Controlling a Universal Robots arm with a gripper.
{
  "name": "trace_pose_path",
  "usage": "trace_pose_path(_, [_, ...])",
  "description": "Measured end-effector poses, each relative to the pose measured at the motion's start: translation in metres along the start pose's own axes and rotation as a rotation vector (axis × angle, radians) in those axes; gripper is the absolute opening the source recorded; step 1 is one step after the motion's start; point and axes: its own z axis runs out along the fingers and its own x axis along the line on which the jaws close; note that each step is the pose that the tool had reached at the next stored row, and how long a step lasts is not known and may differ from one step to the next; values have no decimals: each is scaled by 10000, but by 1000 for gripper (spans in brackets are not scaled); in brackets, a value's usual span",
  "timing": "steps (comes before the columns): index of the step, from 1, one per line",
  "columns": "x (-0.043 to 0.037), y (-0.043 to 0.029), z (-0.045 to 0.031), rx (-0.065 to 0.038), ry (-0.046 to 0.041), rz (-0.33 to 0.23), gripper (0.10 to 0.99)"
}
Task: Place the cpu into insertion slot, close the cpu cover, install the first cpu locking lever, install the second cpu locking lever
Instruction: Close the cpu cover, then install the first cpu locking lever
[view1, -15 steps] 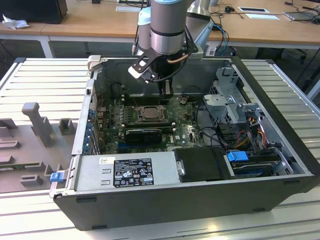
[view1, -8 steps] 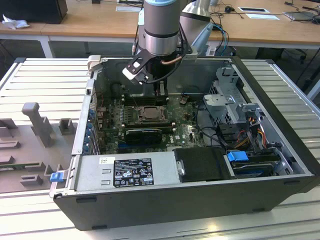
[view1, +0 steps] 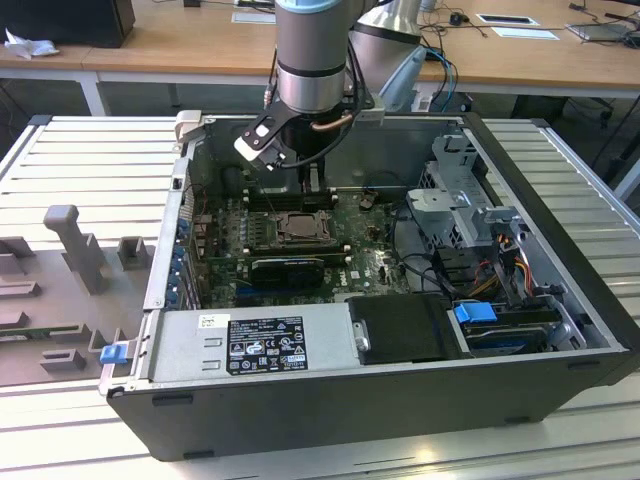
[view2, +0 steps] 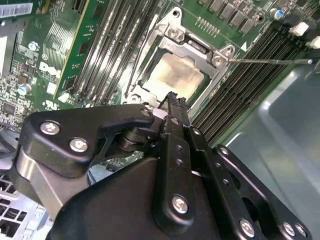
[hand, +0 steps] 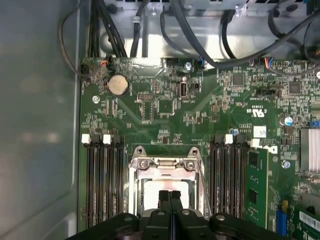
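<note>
I see a lab workshop: an opened computer case (view1: 400, 400) on a slatted metal surface (view1: 90, 160), with paper-strewn wooden surfaces (view1: 180, 45) behind.

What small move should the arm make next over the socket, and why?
Probably nudge the shut pincer sideways to the thin locking lever and press it down: the cpu already lies under the closed cpu cover, and that lever seems unlatched.

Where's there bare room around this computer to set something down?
Bare ribbed table lies on the exterior view's right of the computer case, and on its left beyond the grey fixtures. Inside is crowded: motherboard, cables, drive cage, and the tool over the cpu.
</note>
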Motion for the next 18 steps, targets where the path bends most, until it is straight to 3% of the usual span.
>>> trace_pose_path(4, [0, -39, -2, 0, -1, 0, 106])
trace_pose_path(18, [2, -36, -90, 0, 1, 0, 106])
